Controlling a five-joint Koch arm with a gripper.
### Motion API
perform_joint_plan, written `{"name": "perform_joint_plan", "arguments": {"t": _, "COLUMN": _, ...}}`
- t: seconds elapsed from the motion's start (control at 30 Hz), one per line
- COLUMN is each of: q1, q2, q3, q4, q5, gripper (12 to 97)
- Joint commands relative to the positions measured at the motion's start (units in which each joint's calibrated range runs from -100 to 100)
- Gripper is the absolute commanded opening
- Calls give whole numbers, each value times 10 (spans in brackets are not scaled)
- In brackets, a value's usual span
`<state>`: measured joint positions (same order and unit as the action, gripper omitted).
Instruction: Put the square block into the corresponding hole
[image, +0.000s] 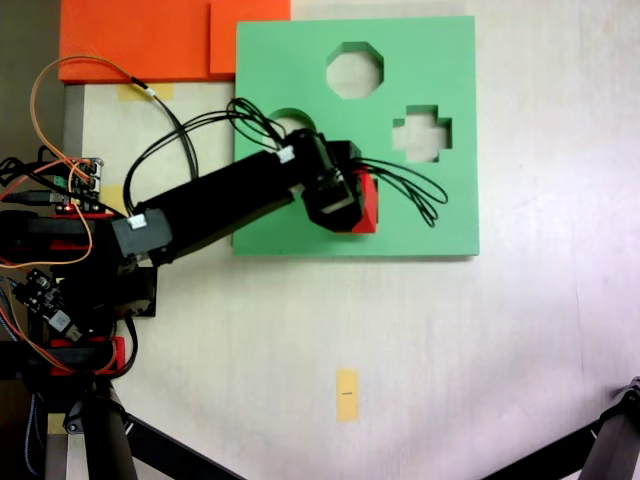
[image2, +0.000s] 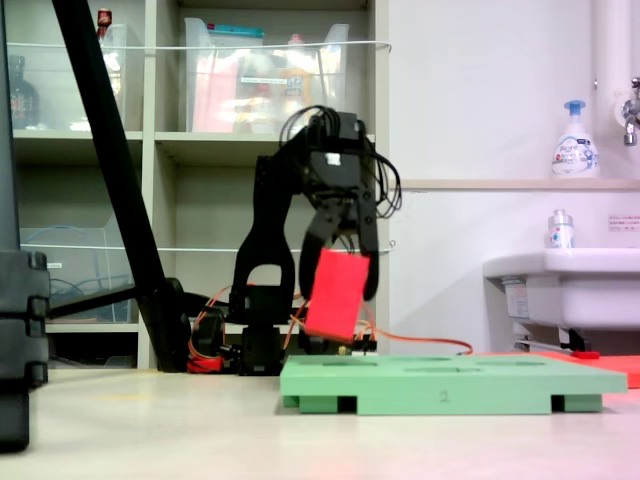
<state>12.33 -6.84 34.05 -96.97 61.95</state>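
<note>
Tool (image2: 340, 270) downward, clamped on load

From above, the black arm (image: 215, 205) reaches in from the left over the green foam board (image: 440, 215) lying on the pale counter (image: 520, 350). Its tool (image: 352, 212) holds the red block (image: 367, 205) over the board's lower middle. The octagonal cut-out (image: 355, 70) and cross-shaped cut-out (image: 421, 134) lie open. A yellow tape strip (image: 347, 394) sits well below the board.
</note>
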Motion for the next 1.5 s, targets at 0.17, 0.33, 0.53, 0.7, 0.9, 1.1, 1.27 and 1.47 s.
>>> {"name": "perform_joint_plan", "arguments": {"t": 0.17, "q1": 11, "q2": 25, "q3": 46, "q4": 16, "q5": 0, "gripper": 217}}
{"name": "perform_joint_plan", "arguments": {"t": 0.33, "q1": 14, "q2": 52, "q3": 58, "q4": 16, "q5": 1, "gripper": 217}}
{"name": "perform_joint_plan", "arguments": {"t": 0.53, "q1": 20, "q2": 88, "q3": 68, "q4": 16, "q5": 4, "gripper": 217}}
{"name": "perform_joint_plan", "arguments": {"t": 0.7, "q1": 24, "q2": 113, "q3": 79, "q4": 16, "q5": 7, "gripper": 217}}
{"name": "perform_joint_plan", "arguments": {"t": 0.9, "q1": 25, "q2": 141, "q3": 80, "q4": 16, "q5": 9, "gripper": 217}}
{"name": "perform_joint_plan", "arguments": {"t": 1.1, "q1": 22, "q2": 176, "q3": 80, "q4": 15, "q5": 10, "gripper": 217}}
{"name": "perform_joint_plan", "arguments": {"t": 1.27, "q1": 18, "q2": 222, "q3": 79, "q4": 11, "q5": 8, "gripper": 220}}
{"name": "perform_joint_plan", "arguments": {"t": 1.47, "q1": 15, "q2": 235, "q3": 78, "q4": -16, "q5": -4, "gripper": 442}}
